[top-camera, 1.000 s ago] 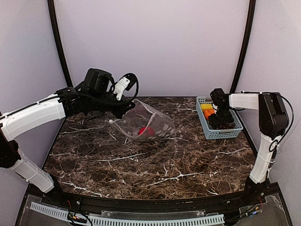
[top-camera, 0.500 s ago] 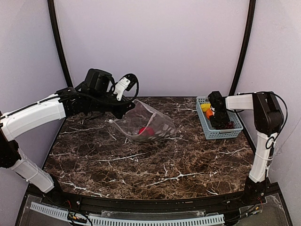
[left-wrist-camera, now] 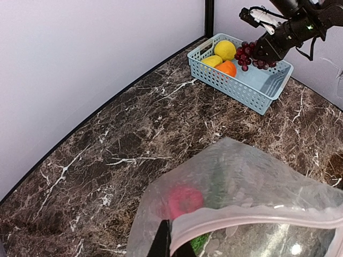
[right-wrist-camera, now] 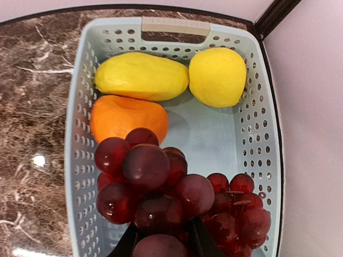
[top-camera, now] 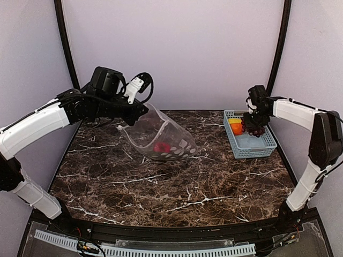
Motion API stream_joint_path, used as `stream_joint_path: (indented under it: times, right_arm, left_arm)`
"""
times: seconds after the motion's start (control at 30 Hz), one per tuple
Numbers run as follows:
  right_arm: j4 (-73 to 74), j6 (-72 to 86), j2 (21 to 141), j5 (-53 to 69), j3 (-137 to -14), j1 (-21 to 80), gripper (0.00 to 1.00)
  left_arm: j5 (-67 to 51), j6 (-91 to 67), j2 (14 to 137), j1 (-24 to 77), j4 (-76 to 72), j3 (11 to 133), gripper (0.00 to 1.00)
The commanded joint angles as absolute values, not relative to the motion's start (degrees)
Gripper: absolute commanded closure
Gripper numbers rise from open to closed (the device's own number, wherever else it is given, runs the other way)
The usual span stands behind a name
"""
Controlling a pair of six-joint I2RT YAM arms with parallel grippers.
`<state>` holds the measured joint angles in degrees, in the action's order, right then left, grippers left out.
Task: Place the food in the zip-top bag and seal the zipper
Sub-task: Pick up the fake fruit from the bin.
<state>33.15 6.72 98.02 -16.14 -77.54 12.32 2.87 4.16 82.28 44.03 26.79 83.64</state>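
The clear zip-top bag (top-camera: 167, 140) lies at the table's back left, its mouth held up by my left gripper (top-camera: 140, 111), which is shut on the pinkish zipper (left-wrist-camera: 257, 217) at its corner (left-wrist-camera: 170, 241). A red apple (left-wrist-camera: 185, 199) and a green piece (left-wrist-camera: 199, 242) show inside it. My right gripper (top-camera: 254, 119) is shut on the dark purple grape bunch (right-wrist-camera: 161, 187), hanging just above the light-blue basket (top-camera: 256, 152). Two yellow pieces (right-wrist-camera: 142, 76) (right-wrist-camera: 217, 76) and an orange piece (right-wrist-camera: 128, 119) lie in the basket's far end.
The basket (left-wrist-camera: 241, 88) stands by the right wall at the table's back right corner. Dark marble tabletop (top-camera: 171, 187) spreads between the bag and the basket. Black frame posts rise at both back corners.
My right gripper closed on the grape bunch and lifted it out of the basket. My left gripper raised the bag's mouth a little higher.
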Motion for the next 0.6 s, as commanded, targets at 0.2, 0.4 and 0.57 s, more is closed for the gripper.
stream_joint_path:
  times: [0.2, 0.4, 0.57]
  right_arm:
    - [33.18, 10.11, 84.16, 1.40, -75.64, 12.73, 0.81]
    - [34.36, 12.07, 76.67, 9.56, -77.07, 15.58, 0.81]
    - [33.16, 14.41, 72.98, 16.15, -77.52, 20.16, 0.80]
  left_arm:
    - [3.80, 5.03, 85.10, 43.26, 38.40, 96.24, 0.99]
    - [0.73, 4.48, 87.67, 43.20, 40.55, 98.30, 0.99]
    - [2.31, 5.09, 89.39, 43.22, 41.01, 98.33, 0.99]
